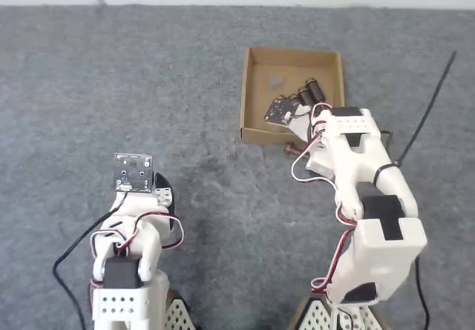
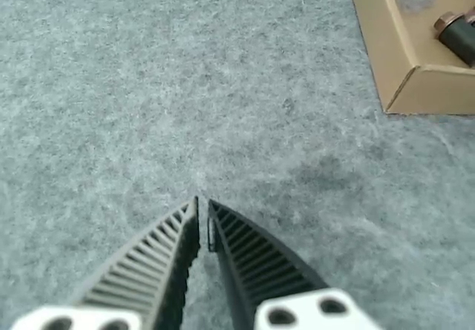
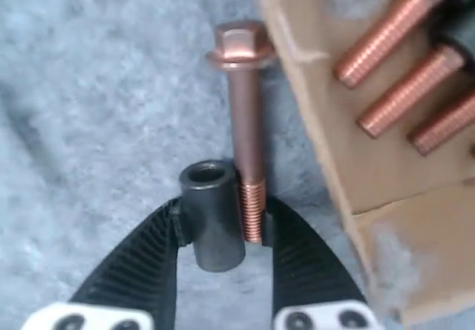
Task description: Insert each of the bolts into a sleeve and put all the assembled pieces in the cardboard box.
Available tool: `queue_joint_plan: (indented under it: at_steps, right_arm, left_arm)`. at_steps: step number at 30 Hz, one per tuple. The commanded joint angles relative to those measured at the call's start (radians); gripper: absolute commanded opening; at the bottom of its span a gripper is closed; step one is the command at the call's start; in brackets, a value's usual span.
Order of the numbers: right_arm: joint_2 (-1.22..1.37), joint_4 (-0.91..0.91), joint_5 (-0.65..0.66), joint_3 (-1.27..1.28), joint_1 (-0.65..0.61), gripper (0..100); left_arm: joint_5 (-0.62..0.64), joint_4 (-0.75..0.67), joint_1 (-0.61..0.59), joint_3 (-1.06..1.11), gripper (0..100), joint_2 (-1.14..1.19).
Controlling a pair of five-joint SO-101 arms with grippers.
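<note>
My right gripper [image 3: 223, 211] is shut on a dark sleeve [image 3: 211, 215] and a copper bolt [image 3: 241, 115], held side by side just off the grey mat. The bolt's threaded end sits between the sleeve and one finger, and its hex head points away from me. They are right beside the near wall of the cardboard box [image 1: 256, 133], where the bolt [image 1: 291, 149] pokes out from under the right wrist. Inside the box lie four assembled pieces [image 3: 401, 70] with threaded ends showing. My left gripper [image 2: 202, 205] is shut and holds nothing, low over bare mat at the near left.
A grey felt mat [image 1: 111, 85] covers the table. The box corner [image 2: 415, 85] lies ahead of the left gripper, with assembled pieces [image 2: 456, 33] inside. A black cable [image 1: 427, 111] runs past the right arm.
</note>
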Motion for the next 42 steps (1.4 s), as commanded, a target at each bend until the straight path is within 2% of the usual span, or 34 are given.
queue_joint_plan:
  at_steps: [1, 5, 10, 15, 19, 28, 35, 42]
  right_arm:
    - [-0.113, 0.056, -0.137, -0.031, -0.024, 0.6]
    - [-0.219, 0.166, -0.242, -0.029, -0.024, 0.6]
    - [-0.331, 0.275, -0.315, 0.011, -0.016, 0.6]
    - [-0.476, 0.252, -0.319, 0.186, -0.013, 0.6]
    - [-0.622, 0.151, -0.319, 0.356, 0.025, 0.6]
    - [-0.826, -0.068, -0.315, 0.631, 0.292, 0.9]
    - [-0.812, -0.142, -0.319, 0.647, 0.49, 0.9]
    - [-0.768, -0.156, -0.321, 0.647, 0.585, 2.4]
  left_arm:
    - [-0.008, -0.002, 0.003, -0.012, 2, -0.012]
    - [-0.008, -0.002, 0.003, -0.012, 2, -0.012]
    - [-0.008, -0.002, 0.003, -0.012, 2, -0.012]
    - [-0.008, -0.002, 0.003, -0.012, 2, -0.012]
    - [-0.008, -0.002, 0.003, -0.012, 2, -0.012]
    - [-0.008, -0.002, 0.003, -0.012, 2, -0.012]
    - [-0.008, -0.002, 0.002, -0.012, 2, -0.012]
    - [-0.008, -0.002, -0.002, -0.012, 2, -0.012]
